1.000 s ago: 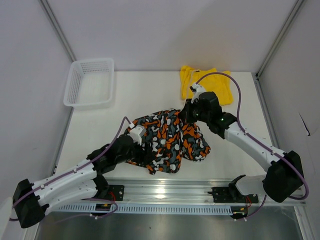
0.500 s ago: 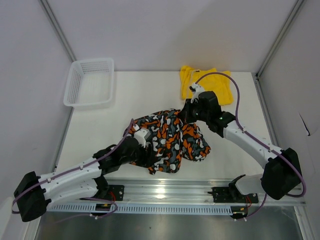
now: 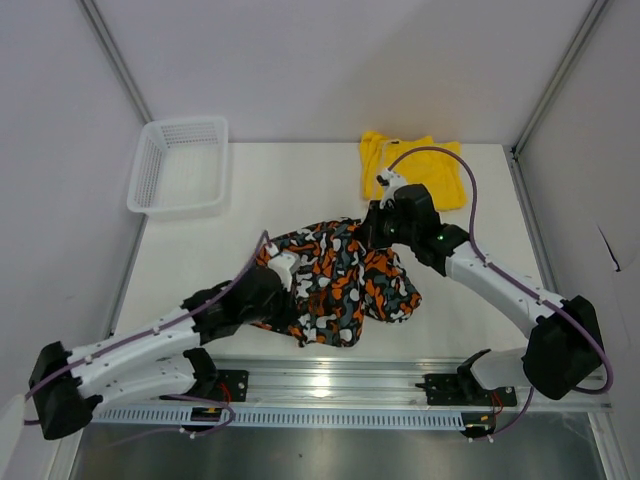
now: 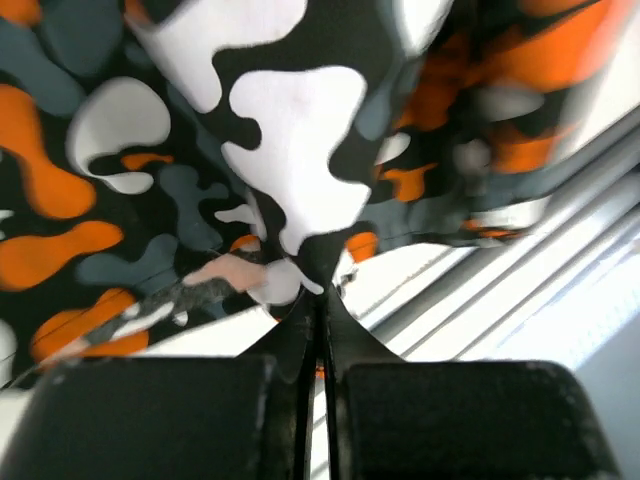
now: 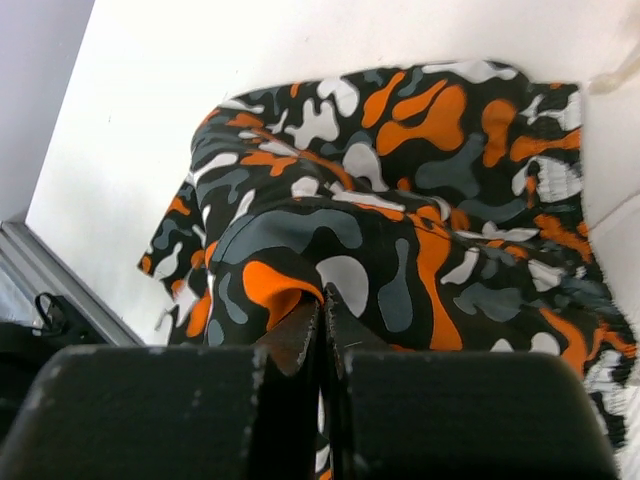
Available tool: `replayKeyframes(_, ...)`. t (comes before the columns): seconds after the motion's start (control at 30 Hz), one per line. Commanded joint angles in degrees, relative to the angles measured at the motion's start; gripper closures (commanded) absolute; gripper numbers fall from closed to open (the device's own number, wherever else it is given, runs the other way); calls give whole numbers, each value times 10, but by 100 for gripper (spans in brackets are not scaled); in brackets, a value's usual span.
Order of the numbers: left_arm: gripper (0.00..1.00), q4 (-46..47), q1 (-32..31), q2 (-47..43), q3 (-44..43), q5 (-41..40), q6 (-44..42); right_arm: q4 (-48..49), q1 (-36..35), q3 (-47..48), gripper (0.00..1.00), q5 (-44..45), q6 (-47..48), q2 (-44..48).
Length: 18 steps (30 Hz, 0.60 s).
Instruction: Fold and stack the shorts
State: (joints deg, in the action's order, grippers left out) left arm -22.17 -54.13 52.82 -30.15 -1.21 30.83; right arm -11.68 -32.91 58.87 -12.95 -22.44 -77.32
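Slides left end effector (image 4: 318, 300) forward, clamped shut on patterned shorts (image 3: 345, 285) hem on bench (image 3: 190, 260); holds right end effector (image 5: 322, 300) pinched on far fold. Risks thin hem slipping if lifted unevenly.

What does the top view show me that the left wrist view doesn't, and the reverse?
Only top: the yellow shorts at the far side, the basket at the far left corner, and the right gripper at the far side of the patterned shorts. Only left wrist: a close look at the left gripper, shut on a fold of cloth. Both: the patterned shorts.
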Motion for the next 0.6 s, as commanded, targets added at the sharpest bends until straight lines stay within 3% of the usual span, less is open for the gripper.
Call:
replayKeyframes(0.0,100,-154,-5,-82,-164,-90,20,-13,-35,-4,100,23,-12,26)
replayKeyframes(0.07,100,-266,-3,-105,-241,-161,20,-1,-93,-28,100,52,-27,37)
replayKeyframes(0.13,100,-319,-2,-109,-309,-273,26,18,-156,-61,100,93,-48,52)
replayKeyframes(0.17,100,-346,3,-108,-351,-302,25,24,-226,-70,100,154,-54,53)
replayKeyframes(0.23,100,-364,14,-100,-376,-361,14,47,-289,-85,100,191,-68,49)
replayKeyframes(0.3,100,-376,38,-84,-408,-400,-1,61,-363,-94,93,213,-63,44)
replayKeyframes(0.33,100,-380,46,-79,-413,-413,-4,59,-383,-94,88,233,-57,45)
replayKeyframes(0.37,100,-382,58,-75,-419,-427,-12,48,-412,-92,70,246,-54,51)
replayKeyframes(0.43,100,-382,71,-79,-416,-469,-17,33,-422,-96,50,279,-56,83)
replayKeyframes(0.57,100,-361,75,-119,-385,-519,-31,32,-405,-143,35,275,-73,173)
